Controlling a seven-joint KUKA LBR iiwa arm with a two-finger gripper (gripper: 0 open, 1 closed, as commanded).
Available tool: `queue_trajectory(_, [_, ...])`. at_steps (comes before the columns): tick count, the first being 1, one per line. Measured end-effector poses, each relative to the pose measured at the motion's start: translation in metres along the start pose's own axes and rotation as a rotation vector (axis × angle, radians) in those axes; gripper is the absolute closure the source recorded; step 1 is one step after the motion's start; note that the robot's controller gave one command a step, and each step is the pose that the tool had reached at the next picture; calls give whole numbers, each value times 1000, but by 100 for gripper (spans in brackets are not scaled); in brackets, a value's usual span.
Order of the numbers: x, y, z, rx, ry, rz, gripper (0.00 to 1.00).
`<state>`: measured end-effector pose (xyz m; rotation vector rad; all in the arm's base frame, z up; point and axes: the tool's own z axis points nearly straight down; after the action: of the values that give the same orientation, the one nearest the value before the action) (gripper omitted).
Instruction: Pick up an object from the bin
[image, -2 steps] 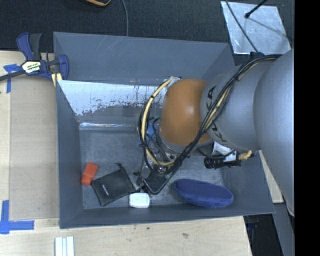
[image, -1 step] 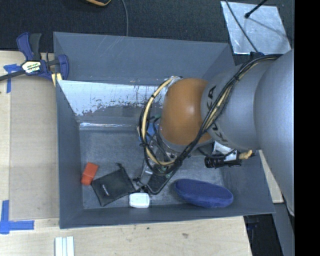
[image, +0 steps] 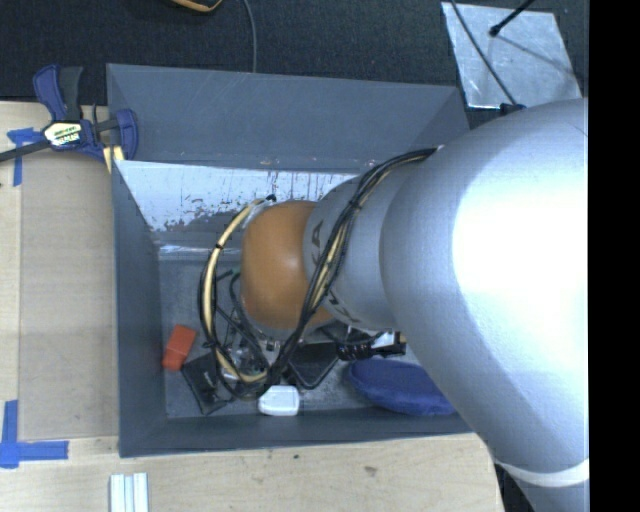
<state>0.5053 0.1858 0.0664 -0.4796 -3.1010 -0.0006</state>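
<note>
Gripper (image: 238, 362) sits low, whether clenched or released I cannot tell, small orange-red plastic block (image: 180, 347) just beyond it, away from the arm.

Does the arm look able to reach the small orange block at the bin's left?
Probably yes: the orange block lies uncovered just left of the gripper, with only a black piece close beside it.

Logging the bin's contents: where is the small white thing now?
In the camera view, the small white thing lies by the bin's lower wall, between a black piece to its left and a blue lump to its right.
</note>
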Motion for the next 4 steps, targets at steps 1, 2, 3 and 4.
queue_trajectory(1, [-4,-3,-5,-3,-8,8,100])
queue_trajectory(2, [-66,-45,-5,-2,-10,-3,100])
queue_trajectory(3, [-44,7,-148,-7,-13,-6,100])
queue_trajectory(4, [-53,55,-141,-5,-8,-13,100])
